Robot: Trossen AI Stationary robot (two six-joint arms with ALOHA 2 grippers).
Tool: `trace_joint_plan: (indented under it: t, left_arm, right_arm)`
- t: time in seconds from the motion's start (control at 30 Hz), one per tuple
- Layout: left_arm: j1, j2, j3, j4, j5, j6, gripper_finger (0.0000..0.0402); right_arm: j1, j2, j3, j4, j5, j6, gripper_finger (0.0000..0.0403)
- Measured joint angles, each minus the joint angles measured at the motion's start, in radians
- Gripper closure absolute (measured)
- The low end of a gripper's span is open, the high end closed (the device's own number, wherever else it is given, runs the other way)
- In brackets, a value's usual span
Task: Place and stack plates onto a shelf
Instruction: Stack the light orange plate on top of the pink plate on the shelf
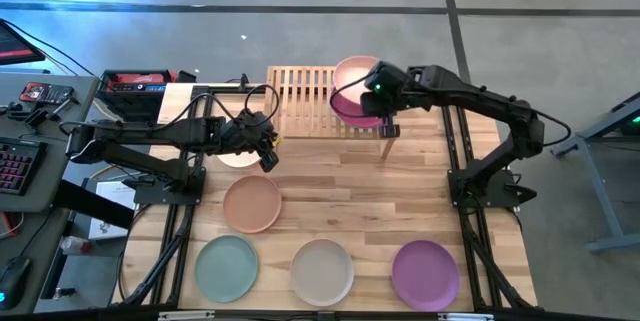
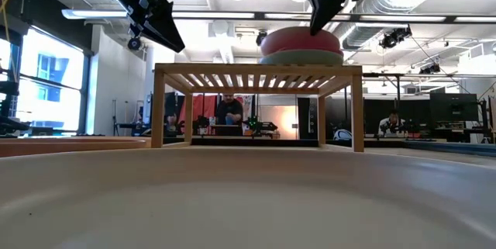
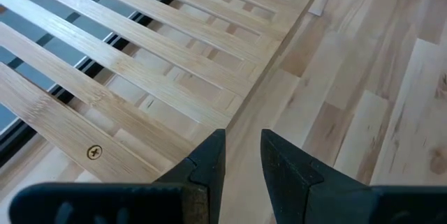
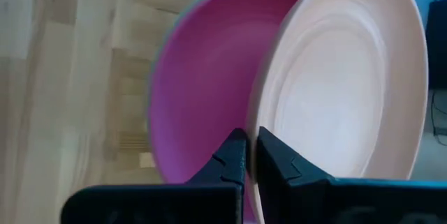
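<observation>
The light-wood shelf [image 1: 300, 101] stands at the table's far middle. A magenta plate [image 4: 202, 91] lies on its right half, on top of a plate with a greenish rim [image 2: 304, 58]. My right gripper [image 4: 251, 151] is shut on a pale pink plate [image 4: 342, 98] that is tilted over the magenta one. My left gripper [image 3: 243, 147] hovers open and empty above the tabletop, off the shelf's near left corner. Peach [image 1: 252, 203], mint [image 1: 226, 266], beige [image 1: 322, 271] and purple [image 1: 425, 274] plates lie flat on the table. My right gripper pinches the pale pink plate's rim [image 4: 264, 123] between its two fingers, one on the plate's upper face and one on its underside. The fingers slant down from above. The plate sits tilted over the magenta plate; whether its far edge rests there, I cannot tell.
A pale plate [image 1: 238, 158] lies partly hidden under my left arm. The shelf's left half [image 3: 140, 63] is bare slats. A keyboard and gear [image 1: 30, 111] sit beyond the table's left edge. People [image 2: 229, 109] are in the room behind.
</observation>
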Motion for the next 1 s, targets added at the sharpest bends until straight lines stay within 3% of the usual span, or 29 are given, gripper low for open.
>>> trace_joint_plan:
  t: [0.3, 1.0]
  left_arm:
    - [0.000, 0.000, 0.000, 0.000, -0.003, -0.035, 0.0321]
    - [0.000, 0.000, 0.000, -0.001, -0.002, -0.043, 0.0321]
  right_arm:
    - [0.062, 0.006, 0.000, -0.026, 0.013, 0.001, 0.0403]
    - [0.069, 0.062, 0.000, -0.081, 0.011, 0.071, 0.0403]
